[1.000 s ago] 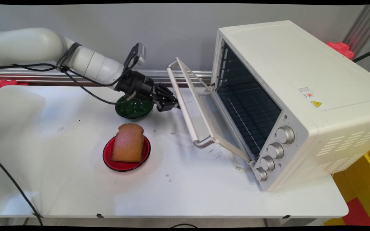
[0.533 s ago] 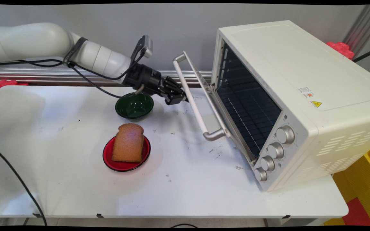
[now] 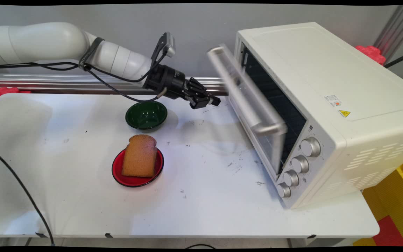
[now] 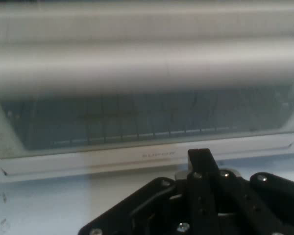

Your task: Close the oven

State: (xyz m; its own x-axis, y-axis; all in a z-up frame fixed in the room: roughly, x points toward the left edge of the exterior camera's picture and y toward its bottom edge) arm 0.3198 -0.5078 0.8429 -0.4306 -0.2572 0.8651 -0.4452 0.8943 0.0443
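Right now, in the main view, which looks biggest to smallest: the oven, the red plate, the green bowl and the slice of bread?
1. Oven, by far the biggest.
2. Red plate and green bowl: the plate looks bigger, and the bowl sits farther from the camera.
3. Slice of bread, a bit smaller.

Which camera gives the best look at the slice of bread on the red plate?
The main view. There the bread stands fully visible on its red plate, about halfway back on the table, below the green bowl. The hand view shows none of it: only the oven door and the gripper.
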